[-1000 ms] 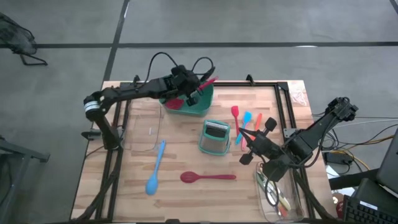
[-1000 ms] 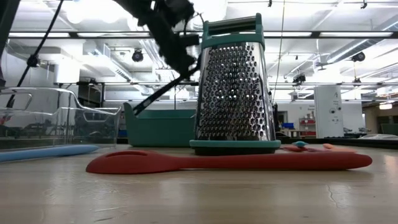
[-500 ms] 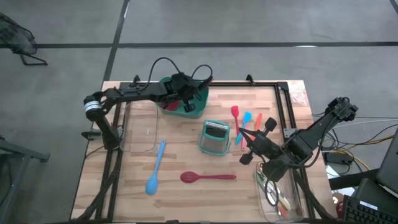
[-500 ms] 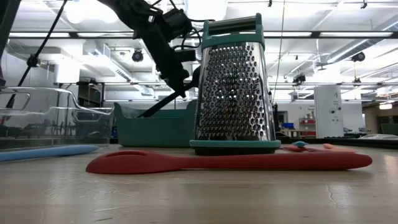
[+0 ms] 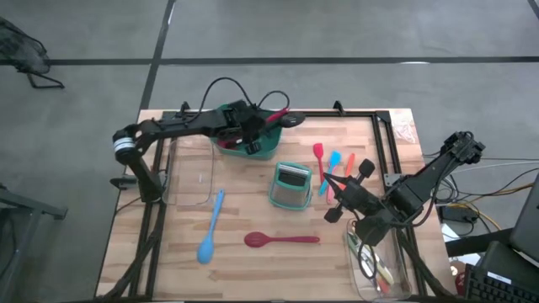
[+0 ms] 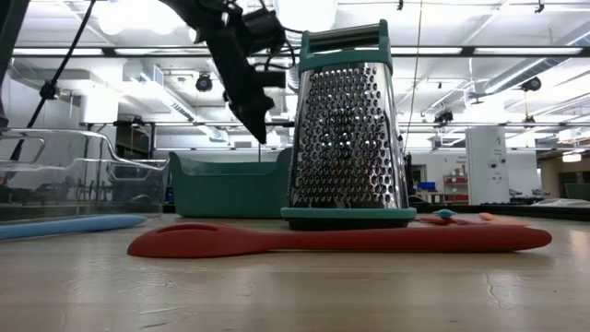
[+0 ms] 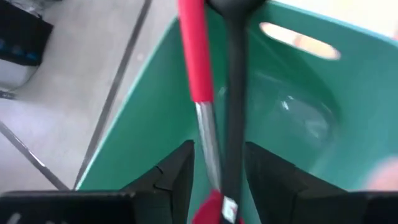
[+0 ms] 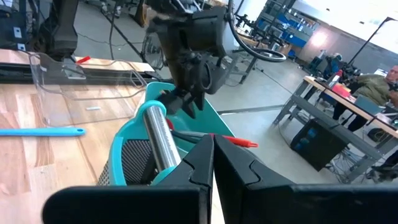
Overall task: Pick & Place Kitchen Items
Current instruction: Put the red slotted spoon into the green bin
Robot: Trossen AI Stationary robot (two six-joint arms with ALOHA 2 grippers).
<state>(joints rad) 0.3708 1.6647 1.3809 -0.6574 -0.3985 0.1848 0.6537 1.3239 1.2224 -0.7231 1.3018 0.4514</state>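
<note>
My left gripper (image 5: pixel 251 139) hangs open over the green tub (image 5: pixel 253 150), pointing slantwise down into it. In the left wrist view its fingers (image 7: pixel 177 177) stand on either side of a black slotted spoon's handle (image 7: pixel 235 93) and a red-handled utensil (image 7: pixel 193 56), both lying in the tub. The black spoon's head (image 5: pixel 291 119) sticks out over the tub's far right rim. A blue spoon (image 5: pixel 210 225) and a red spoon (image 5: pixel 280 240) lie flat on the table. Four small utensils (image 5: pixel 334 160) lie right of the grater. My right gripper (image 5: pixel 328 189) waits shut beside them.
A teal-framed metal grater (image 5: pixel 291 185) stands mid-table between the tub and the red spoon. A clear tray (image 5: pixel 192 168) stands at the left. Another clear tray (image 5: pixel 379 269) at the near right holds several utensils. A black frame rail (image 5: pixel 392 147) runs along the right side.
My left gripper has sunk toward the tub, tipped further down and opened. The black slotted spoon, which hung slanting from it, now lies in the tub with its head over the far right rim.
</note>
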